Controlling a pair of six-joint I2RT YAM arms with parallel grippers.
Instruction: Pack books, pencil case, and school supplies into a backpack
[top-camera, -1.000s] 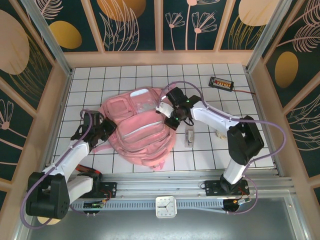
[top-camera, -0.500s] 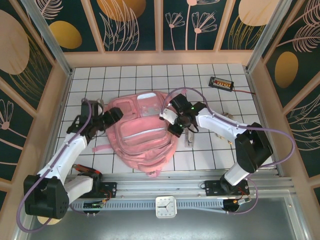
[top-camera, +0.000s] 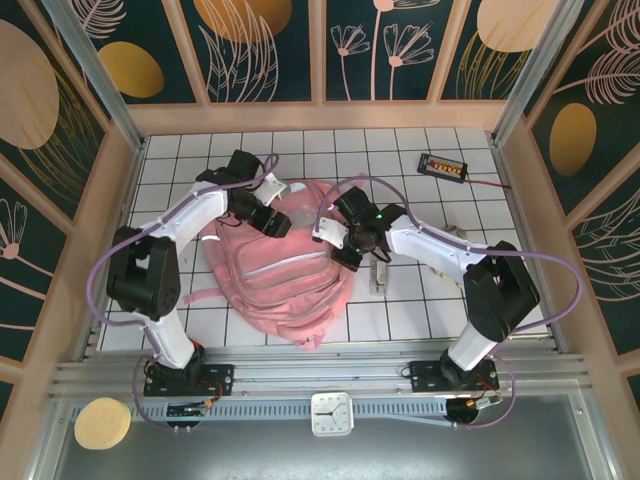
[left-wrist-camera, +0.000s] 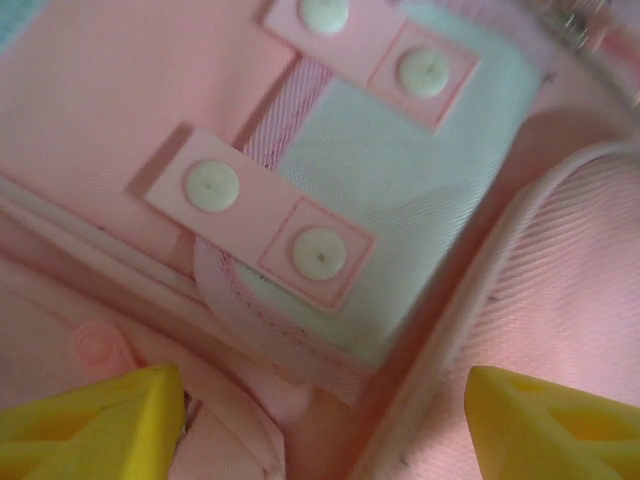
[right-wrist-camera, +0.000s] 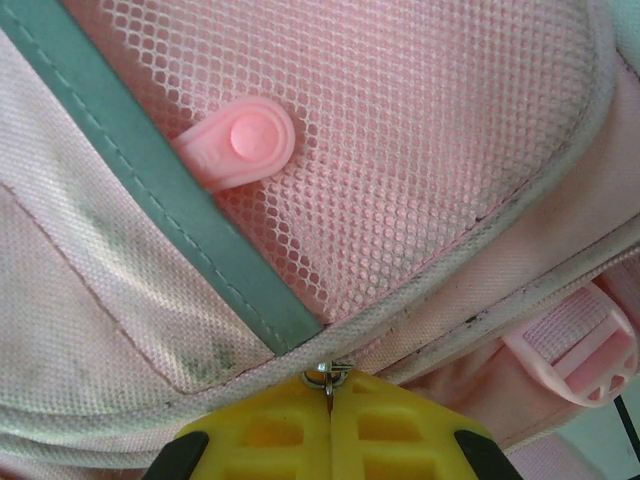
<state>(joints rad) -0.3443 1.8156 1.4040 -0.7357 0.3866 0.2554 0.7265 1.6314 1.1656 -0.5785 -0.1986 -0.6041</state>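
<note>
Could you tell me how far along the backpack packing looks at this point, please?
Done: nothing I can confirm, since what the backpack holds is hidden. In hand: the right gripper is shut on a small zipper ring at the bag's seam, and the left gripper hangs open above the snap tabs. Left: probably working that zip, though opening or closing I cannot tell.

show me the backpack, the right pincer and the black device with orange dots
backpack (top-camera: 285, 285): top external view, middle of its front panel
right pincer (right-wrist-camera: 330, 400): right wrist view, where its yellow tips meet
black device (top-camera: 443, 166): top external view, its body
</note>
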